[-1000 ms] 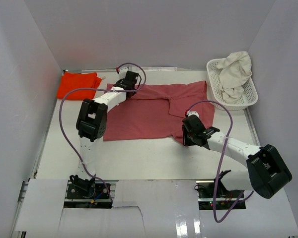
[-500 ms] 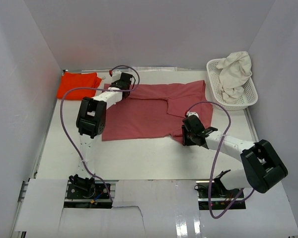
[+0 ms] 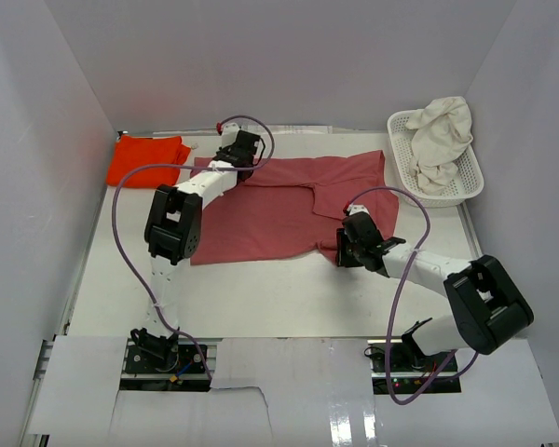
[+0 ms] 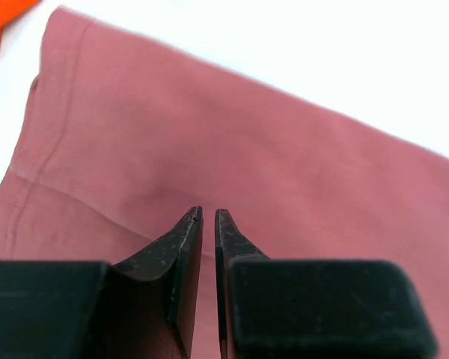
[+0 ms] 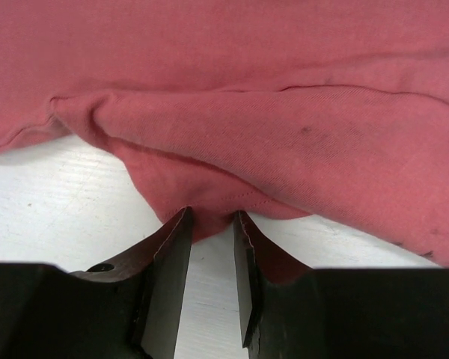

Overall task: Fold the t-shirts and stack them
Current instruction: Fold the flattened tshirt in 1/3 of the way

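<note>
Well to the left of the left gripper's [image 3: 239, 154] jaws lies the orange-red t-shirt [image 3: 147, 158], already a flat folded packet. Those jaws are pressed almost together, with only a thin slit between them in the wrist view. The rose-red t-shirt [image 3: 279, 209] lies flat below their tips, and they hold nothing near its far left edge. Over the last second this gripper swung out to the left and came back, and the shirt's left edge now sits a little further left than before.

The rose-red shirt spreads between the two pairs of jaws, mostly flat, with one flap doubled over near the right gripper [image 3: 345, 251]. In the right wrist view a lobe of hem dips between those jaws, but they stand partly open and aren't gripping it. They have crept leftward over it.

I judge this to be squaring before the main fold, which is not yet made.

Far to the right of the right jaws, the cream-white t-shirt [image 3: 443, 135] is heaped in the white basket [image 3: 466, 194], untouched.

The table [image 3: 261, 298] is pale and smooth, so cloth should slide easily on it, and plain white walls [image 3: 56, 112] close it in
</note>
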### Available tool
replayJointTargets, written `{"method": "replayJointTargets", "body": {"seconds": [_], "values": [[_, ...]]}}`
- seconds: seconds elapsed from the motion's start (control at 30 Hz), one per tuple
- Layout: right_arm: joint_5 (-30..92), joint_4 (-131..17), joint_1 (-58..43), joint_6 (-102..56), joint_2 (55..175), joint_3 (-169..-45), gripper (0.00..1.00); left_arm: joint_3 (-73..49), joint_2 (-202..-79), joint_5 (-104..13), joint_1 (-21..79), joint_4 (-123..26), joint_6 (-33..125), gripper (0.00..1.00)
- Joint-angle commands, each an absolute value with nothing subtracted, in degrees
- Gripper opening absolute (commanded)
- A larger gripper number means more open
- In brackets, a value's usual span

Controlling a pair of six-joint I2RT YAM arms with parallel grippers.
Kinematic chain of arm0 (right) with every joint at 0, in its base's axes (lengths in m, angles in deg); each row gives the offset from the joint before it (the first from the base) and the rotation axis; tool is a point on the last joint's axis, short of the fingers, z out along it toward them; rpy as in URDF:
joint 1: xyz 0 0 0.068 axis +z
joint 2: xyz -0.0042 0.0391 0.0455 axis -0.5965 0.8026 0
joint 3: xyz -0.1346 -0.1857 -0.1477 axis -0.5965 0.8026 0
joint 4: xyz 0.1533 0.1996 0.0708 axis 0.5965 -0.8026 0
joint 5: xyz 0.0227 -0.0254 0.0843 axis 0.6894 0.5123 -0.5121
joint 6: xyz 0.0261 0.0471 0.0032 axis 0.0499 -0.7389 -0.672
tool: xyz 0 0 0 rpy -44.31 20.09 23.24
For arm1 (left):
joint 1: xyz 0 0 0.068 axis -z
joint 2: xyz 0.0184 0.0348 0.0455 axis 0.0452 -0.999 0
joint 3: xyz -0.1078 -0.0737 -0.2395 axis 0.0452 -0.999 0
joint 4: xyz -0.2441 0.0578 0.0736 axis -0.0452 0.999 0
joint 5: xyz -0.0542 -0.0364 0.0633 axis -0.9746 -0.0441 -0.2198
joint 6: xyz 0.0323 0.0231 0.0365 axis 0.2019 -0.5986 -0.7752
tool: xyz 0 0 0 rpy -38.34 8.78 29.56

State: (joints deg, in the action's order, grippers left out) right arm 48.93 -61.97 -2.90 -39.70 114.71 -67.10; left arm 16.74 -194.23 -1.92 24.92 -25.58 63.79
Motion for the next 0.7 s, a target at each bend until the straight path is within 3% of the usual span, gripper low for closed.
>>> {"method": "replayJointTargets", "body": {"seconds": [0.0,0.3,0.67], "values": [[42.74,-65.79,-2.61,-41.35,114.9,-62.95,0.35,22.02,-186.07,-0.29,28.07,-24.96,60.63,0.24],[41.24,-67.19,0.64,-44.16,118.4,-61.45,0.34,29.41,-188.87,-10.66,34.23,-26.27,59.74,0.25],[46.96,-85.37,13.65,-51.8,125.08,-67.87,0.31,35.65,-198.81,-15.41,37.04,-28.29,60.54,0.25]]}}
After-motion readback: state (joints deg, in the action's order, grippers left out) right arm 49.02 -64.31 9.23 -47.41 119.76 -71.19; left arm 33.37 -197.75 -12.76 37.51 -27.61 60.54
